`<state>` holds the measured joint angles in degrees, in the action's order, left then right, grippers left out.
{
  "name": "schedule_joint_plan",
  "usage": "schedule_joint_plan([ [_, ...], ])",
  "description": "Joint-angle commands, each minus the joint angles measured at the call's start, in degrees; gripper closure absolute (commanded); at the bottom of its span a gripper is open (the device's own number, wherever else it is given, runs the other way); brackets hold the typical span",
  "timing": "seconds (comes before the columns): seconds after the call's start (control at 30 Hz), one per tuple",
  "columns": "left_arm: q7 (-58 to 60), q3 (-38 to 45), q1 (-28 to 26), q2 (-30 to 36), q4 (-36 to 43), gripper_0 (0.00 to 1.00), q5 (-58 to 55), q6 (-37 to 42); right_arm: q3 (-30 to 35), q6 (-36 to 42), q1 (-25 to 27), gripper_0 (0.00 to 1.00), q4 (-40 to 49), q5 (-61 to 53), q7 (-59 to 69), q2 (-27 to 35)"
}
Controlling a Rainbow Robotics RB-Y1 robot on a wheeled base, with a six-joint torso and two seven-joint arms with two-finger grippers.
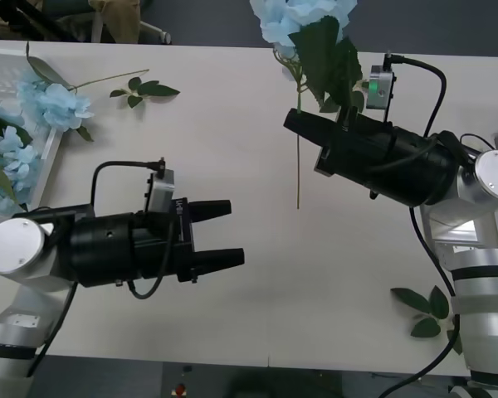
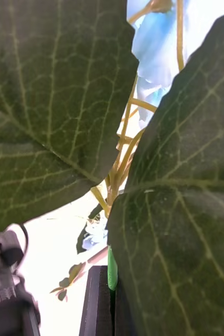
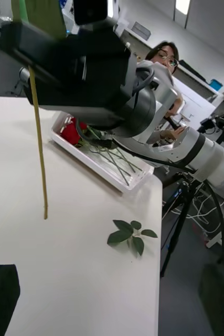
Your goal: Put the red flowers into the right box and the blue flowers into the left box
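Note:
My right gripper (image 1: 297, 122) is shut on the stem of a blue flower (image 1: 303, 18), held upright above the table's far middle. Its pale bloom and big leaves rise over the gripper, and the thin stem (image 3: 38, 157) hangs down toward the table. In the right wrist view the leaves crowd the bloom (image 2: 159, 52), and the stem sits pinched between the black fingers (image 2: 97, 299). More blue flowers (image 1: 54, 104) lie in and over the left box (image 1: 21, 60). Red flowers (image 3: 71, 131) lie in the right box (image 3: 123, 179). My left gripper (image 1: 230, 234) hovers open and empty over the near left table.
A flowerless leaf sprig (image 1: 145, 87) lies near the left box, and another (image 1: 427, 313) lies at the near right by the table edge (image 3: 156, 252). Bare tabletop stretches between the two arms.

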<state>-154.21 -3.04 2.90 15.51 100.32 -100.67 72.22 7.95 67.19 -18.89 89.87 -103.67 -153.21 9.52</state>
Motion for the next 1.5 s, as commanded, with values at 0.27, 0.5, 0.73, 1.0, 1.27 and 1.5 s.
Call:
schedule_joint_plan([
  [0.27, -0.79, -6.36, 7.04, -1.01, -4.6, 0.0, 0.04, -11.05, -3.03, -0.4, -1.85, 1.0, -1.28, -1.97, -1.79, 3.14],
  [0.5, -0.79, -9.44, 7.48, -1.1, -5.83, 0.0, 0.04, -22.12, -3.03, -0.22, -1.85, 1.0, -1.37, -2.15, -1.79, 3.23],
  [0.73, -0.79, -12.16, 11.25, -1.01, -7.06, 0.0, 3.2, -28.19, -3.29, -0.13, -1.85, 1.0, -1.28, -2.15, -1.79, 3.58],
  [1.0, -0.79, -15.15, 15.03, -1.1, -11.02, 0.0, 1.09, -28.45, -3.38, -0.13, -1.85, 1.0, -1.28, -2.15, -1.79, 3.49],
  [1.27, -0.79, -16.56, 17.23, -2.5, -14.18, 0.0, 0.39, -30.47, -3.47, -0.13, -1.85, 1.0, -1.28, -2.15, -1.79, 3.58],
  [1.5, -0.79, -17.09, 17.76, -2.86, -14.27, 0.01, 0.3, -31.18, -3.55, -0.13, -1.85, 1.0, -1.28, -2.23, -1.79, 3.58],
])
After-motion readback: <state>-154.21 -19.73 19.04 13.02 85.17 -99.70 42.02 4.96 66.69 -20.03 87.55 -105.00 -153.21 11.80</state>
